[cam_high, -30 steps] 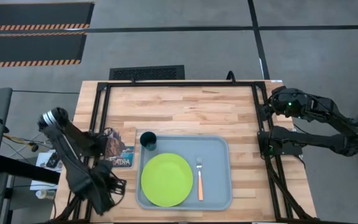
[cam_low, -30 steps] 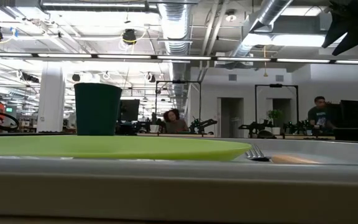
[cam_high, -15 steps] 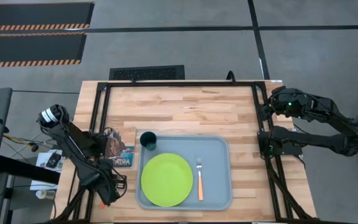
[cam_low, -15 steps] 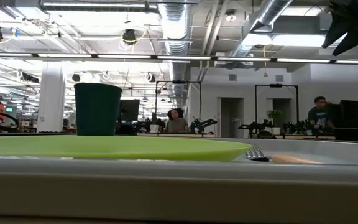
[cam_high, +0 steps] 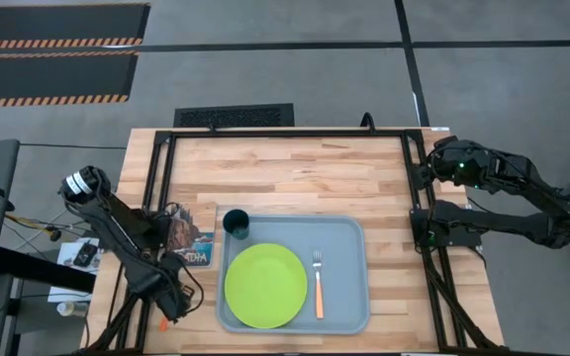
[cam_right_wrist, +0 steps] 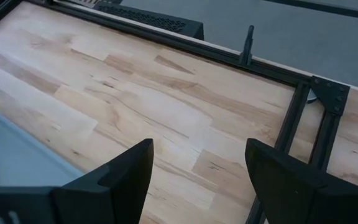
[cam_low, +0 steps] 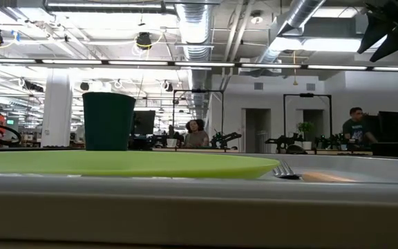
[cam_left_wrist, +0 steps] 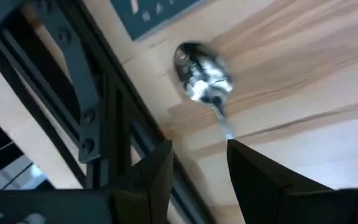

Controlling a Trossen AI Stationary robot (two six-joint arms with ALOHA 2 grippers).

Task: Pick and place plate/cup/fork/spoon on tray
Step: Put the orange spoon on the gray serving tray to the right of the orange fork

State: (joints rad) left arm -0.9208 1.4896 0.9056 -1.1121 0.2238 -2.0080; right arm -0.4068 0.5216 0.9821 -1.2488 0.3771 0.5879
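Beside tray already holding plate, cup, fork: left gripper fingers apart over spoon, lined up for pickup; right gripper apart, parked aside.

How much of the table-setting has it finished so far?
Plate, fork and cup already sit on the tray. The left end effector is open above the spoon, which lies on the table. It must still go onto the tray. The right end effector waits open.
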